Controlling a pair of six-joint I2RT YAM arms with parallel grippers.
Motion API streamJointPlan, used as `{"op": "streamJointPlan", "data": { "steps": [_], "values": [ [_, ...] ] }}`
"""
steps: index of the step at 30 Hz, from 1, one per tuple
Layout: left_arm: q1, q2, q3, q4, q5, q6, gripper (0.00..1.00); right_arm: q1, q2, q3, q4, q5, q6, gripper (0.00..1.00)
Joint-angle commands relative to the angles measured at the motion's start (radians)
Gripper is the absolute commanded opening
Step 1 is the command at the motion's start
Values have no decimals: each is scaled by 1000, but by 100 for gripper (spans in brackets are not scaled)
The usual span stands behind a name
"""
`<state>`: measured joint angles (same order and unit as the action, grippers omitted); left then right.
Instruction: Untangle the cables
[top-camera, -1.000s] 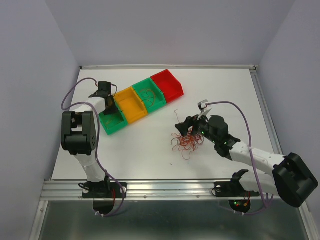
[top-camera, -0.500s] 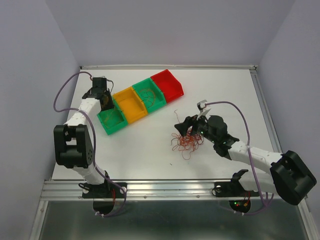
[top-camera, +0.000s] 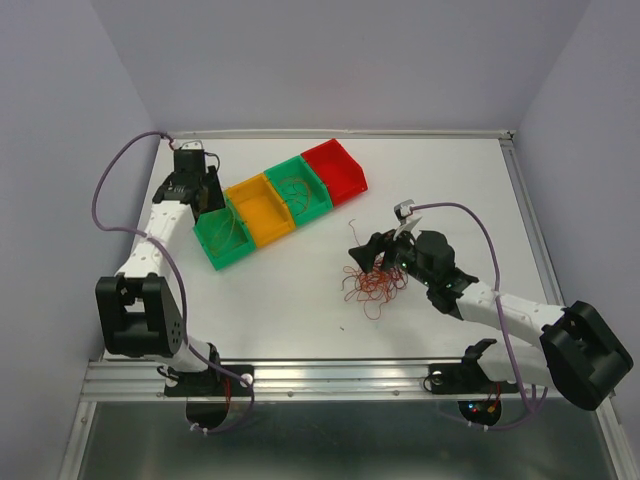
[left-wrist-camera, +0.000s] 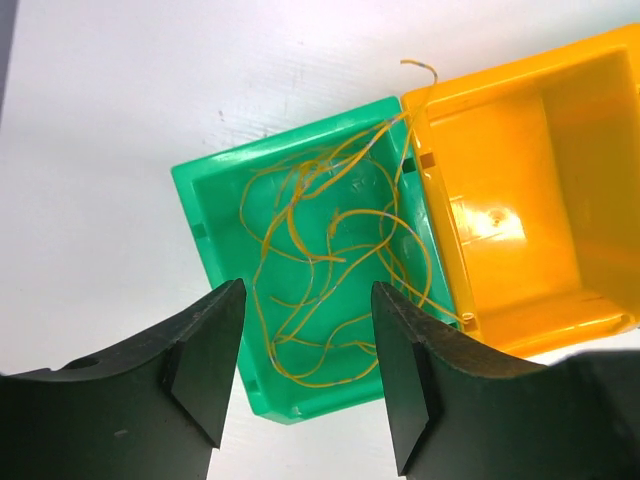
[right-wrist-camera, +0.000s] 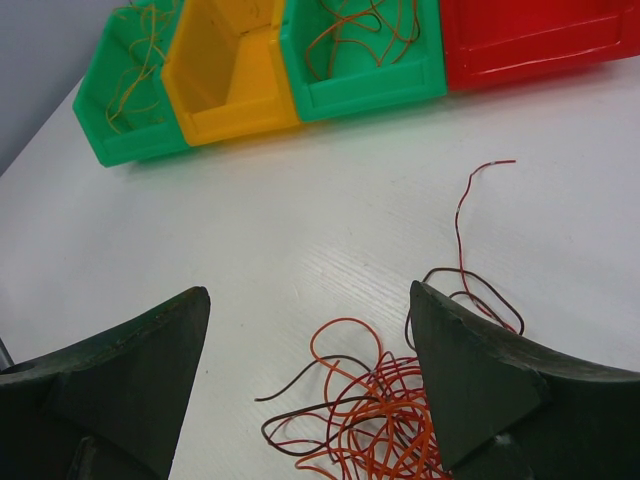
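A tangle of red, orange and dark cables (top-camera: 375, 283) lies on the white table, right of centre. My right gripper (top-camera: 368, 250) hovers just behind it, open. In the right wrist view the tangle (right-wrist-camera: 385, 420) sits low between the spread fingers of this gripper (right-wrist-camera: 310, 295), with nothing gripped. My left gripper (top-camera: 203, 193) is at the far left, above the back edge of the leftmost green bin (top-camera: 238, 252). In the left wrist view this gripper (left-wrist-camera: 307, 300) is open and empty, and loose yellow cables (left-wrist-camera: 320, 270) lie in the green bin (left-wrist-camera: 205, 215) below.
Four bins stand in a slanted row: green, then yellow (top-camera: 262, 210), a second green one (top-camera: 318, 200) holding dark and orange strands, and red (top-camera: 335, 170). One red-and-dark strand (right-wrist-camera: 460, 215) trails from the tangle toward the red bin. Walls close in on three sides.
The left arm swung toward the back left corner and its gripper opened wider above the leftmost green bin. The right arm and the tangle stayed put.
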<state>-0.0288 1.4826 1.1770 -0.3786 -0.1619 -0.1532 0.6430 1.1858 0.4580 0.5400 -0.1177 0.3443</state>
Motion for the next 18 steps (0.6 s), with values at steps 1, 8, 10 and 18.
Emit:
{"op": "streamJointPlan", "data": {
  "steps": [1,8,10,18],
  "values": [
    [1,-84,53,12,-44,53,62,7,-9,4,63,-10,4,86],
    [1,-105,99,66,-7,107,59,7,1,13,63,-16,5,86],
    [1,-70,134,66,18,115,57,7,3,16,63,-19,5,86],
    [1,128,248,89,42,110,46,7,-14,11,57,-19,13,86]
  ]
}}
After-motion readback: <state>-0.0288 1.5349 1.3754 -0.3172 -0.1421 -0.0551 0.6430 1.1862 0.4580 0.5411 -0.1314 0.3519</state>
